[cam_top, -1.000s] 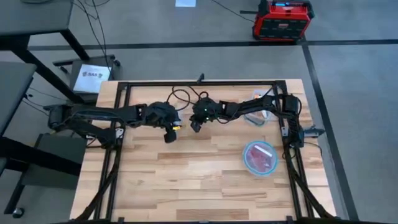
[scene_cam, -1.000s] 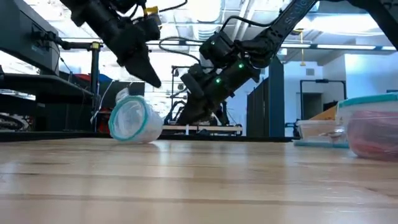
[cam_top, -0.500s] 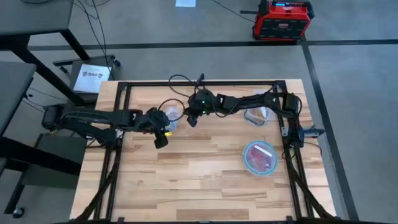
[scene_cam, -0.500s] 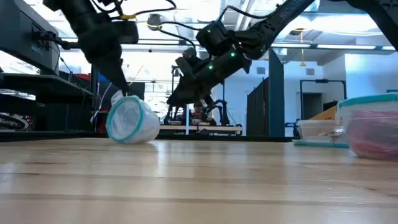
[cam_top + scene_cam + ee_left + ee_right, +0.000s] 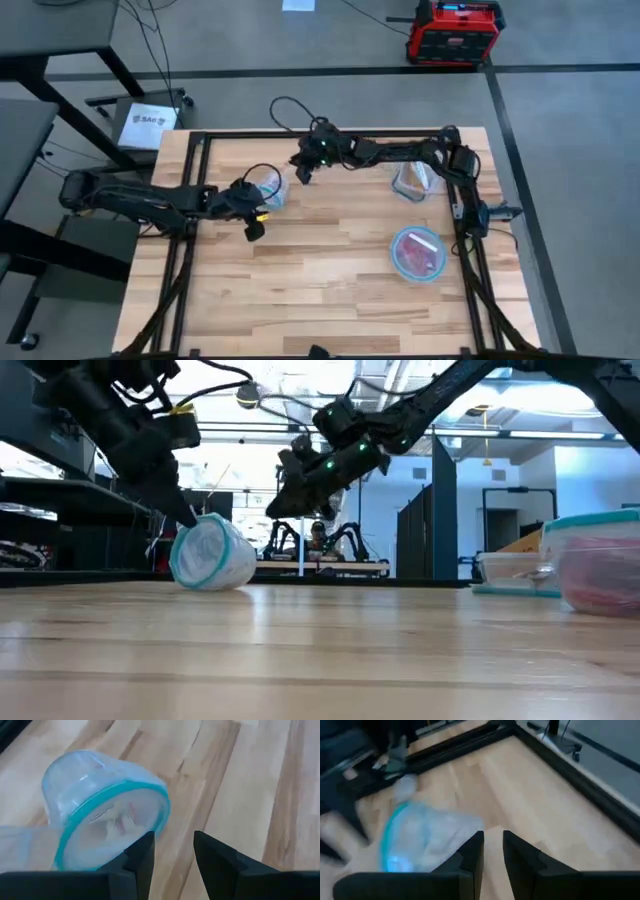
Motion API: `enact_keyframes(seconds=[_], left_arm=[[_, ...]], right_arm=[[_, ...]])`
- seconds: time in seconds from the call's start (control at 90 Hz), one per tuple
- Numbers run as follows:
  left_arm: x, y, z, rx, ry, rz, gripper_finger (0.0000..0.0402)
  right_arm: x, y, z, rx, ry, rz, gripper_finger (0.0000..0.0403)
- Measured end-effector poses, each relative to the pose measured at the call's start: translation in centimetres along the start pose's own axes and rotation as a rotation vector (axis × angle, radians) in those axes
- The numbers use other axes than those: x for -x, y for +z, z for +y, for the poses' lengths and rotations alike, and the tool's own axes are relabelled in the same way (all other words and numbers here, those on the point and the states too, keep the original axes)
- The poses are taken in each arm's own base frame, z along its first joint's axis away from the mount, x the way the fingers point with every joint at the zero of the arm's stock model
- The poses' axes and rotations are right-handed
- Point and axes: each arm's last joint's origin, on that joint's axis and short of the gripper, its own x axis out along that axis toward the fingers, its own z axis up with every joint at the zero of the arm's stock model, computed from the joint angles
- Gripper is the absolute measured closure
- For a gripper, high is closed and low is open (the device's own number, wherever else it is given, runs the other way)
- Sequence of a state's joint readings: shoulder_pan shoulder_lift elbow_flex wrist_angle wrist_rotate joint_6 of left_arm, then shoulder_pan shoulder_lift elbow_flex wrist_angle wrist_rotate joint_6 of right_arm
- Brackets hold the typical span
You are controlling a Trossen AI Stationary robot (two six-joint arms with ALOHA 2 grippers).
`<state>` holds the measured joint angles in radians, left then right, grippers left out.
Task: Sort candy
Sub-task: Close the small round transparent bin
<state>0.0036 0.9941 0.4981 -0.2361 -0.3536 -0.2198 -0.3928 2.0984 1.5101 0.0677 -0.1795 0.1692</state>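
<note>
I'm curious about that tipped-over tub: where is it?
The tipped tub lies on its side at the table's far left-centre in the high view, just beside the left gripper, the right gripper hovering nearby.

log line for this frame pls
left claw: open, beside tipped clear teal-rimmed plastic container | right claw: open, raised | candy: red pieces in upright lidded container

**Dark twin arms, looped cables**

Both arms are matte black, built of slim jointed segments. The left arm (image 5: 150, 198) carries a yellow tag near its wrist. The right arm (image 5: 385, 152) shows green indicator lights and loose black cables.
</note>
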Motion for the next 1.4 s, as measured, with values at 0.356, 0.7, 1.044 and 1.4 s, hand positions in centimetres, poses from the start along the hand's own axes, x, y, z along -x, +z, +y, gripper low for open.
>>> enact_keyframes(seconds=[0.356, 0.7, 1.044, 1.4], left_arm=[[-0.5, 0.4, 0.7, -0.061, 0.039, -0.057, 0.0279], [-1.0, 1.7, 2.8, -0.076, 0.12, -0.145, 0.0279], [-1.7, 3.1, 4.5, -0.053, 0.098, -0.259, 0.0279], [-3.9, 2.3, 3.7, -0.048, 0.025, -0.151, 0.0279]], right_arm=[[-6.1, -0.9, -1.6, -0.099, 0.088, 0.071, 0.0342], [-6.6, -1.4, -0.5, -0.078, 0.098, 0.227, 0.0343], [-6.4, -1.1, 0.5, -0.024, 0.196, 0.235, 0.0343], [-5.7, -0.9, -0.4, 0.057, 0.124, 0.261, 0.0343]])
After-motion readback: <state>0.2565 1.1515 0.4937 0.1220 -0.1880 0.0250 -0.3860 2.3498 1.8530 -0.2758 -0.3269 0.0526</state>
